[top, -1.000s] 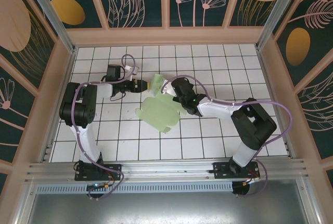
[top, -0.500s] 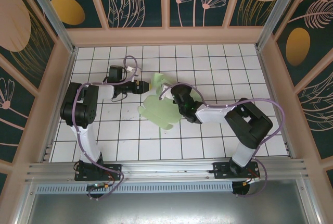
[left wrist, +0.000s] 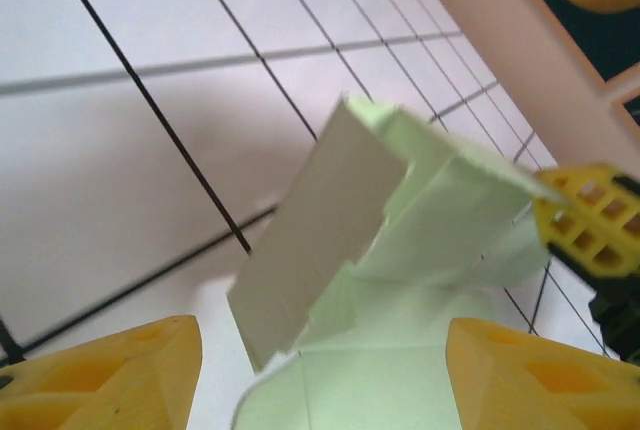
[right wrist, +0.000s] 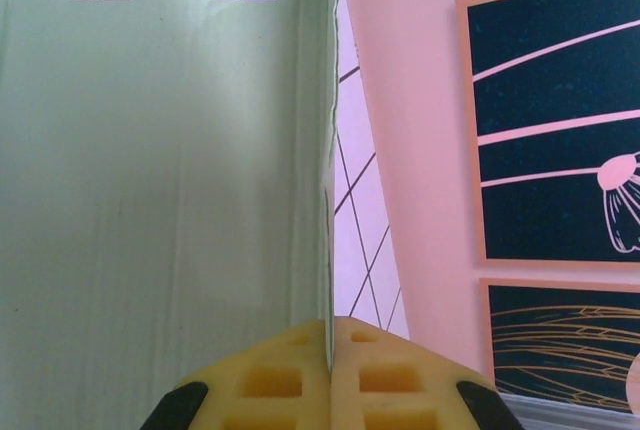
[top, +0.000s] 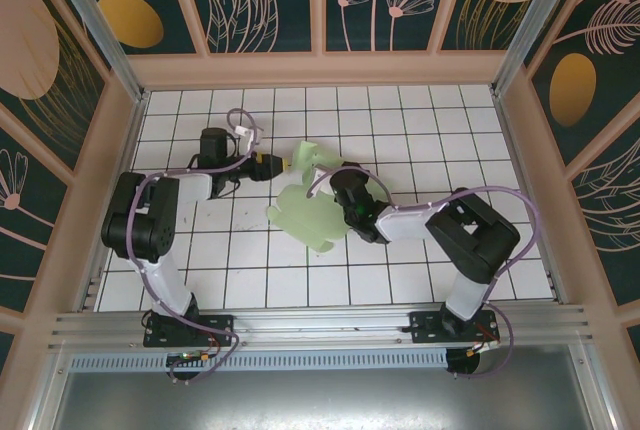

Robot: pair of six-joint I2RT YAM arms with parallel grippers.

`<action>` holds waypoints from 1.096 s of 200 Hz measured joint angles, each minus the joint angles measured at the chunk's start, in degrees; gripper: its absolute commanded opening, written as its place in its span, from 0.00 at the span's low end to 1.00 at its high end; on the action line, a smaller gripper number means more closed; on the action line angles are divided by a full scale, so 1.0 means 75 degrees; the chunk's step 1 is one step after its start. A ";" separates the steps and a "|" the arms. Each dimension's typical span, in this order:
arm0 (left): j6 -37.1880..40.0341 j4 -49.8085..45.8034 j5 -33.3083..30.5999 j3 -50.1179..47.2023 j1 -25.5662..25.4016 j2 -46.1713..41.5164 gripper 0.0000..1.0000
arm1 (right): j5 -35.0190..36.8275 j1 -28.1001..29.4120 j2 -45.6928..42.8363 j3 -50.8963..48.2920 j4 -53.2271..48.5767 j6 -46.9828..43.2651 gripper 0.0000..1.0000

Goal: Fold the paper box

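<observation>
Top external: the paper box (top: 308, 212) lies part-opened at centre frame on the tiled tabletop (top: 420, 110); one flap stands raised toward the upper middle; left pincer (top: 280, 163) just beside that flap; right pincer (top: 338, 182) at the box's upper edge.

Left wrist: left pincer (left wrist: 320, 385) spread wide; the card rises between its fingers with no contact you can make out; judge it thin, very light, springy at the creases, easily dented.

Right wrist: right pincer (right wrist: 330, 335) pressed together on a panel edge of the box; take hold close to a crease rather than mid-panel, or you will likely buckle it; the smooth surface may slip from a shallow pinch.
</observation>
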 measured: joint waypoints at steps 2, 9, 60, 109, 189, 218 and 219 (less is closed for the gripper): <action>-0.0020 0.0026 -0.0020 -0.0003 0.0006 -0.0009 0.66 | 0.0020 0.0006 0.0012 -0.0023 0.0058 -0.0023 0.00; -0.0198 0.0271 -0.0245 -0.0038 0.0073 -0.0079 0.66 | 0.0079 0.0032 0.0058 -0.0102 0.0248 -0.0119 0.00; -0.0755 0.0294 -0.1343 0.0647 0.0274 0.0469 0.62 | 0.0166 0.0239 0.0300 -0.0341 0.1087 -0.0571 0.00; -0.0315 -0.0857 -0.1396 0.1786 0.0137 0.1396 0.60 | 0.0163 0.0277 0.0309 -0.0347 0.1186 -0.0571 0.00; 0.0621 -0.1606 -0.0618 0.1661 -0.0391 0.1451 0.60 | 0.0146 0.0265 0.0382 -0.0329 0.1230 -0.0565 0.00; 0.0685 -0.1568 -0.0396 0.1282 -0.0393 0.1282 0.61 | 0.0125 0.0236 0.0408 -0.0251 0.1218 -0.0545 0.00; 0.0688 -0.1565 -0.0388 0.1271 -0.0393 0.1276 0.61 | 0.0125 0.0236 0.0411 -0.0245 0.1218 -0.0545 0.00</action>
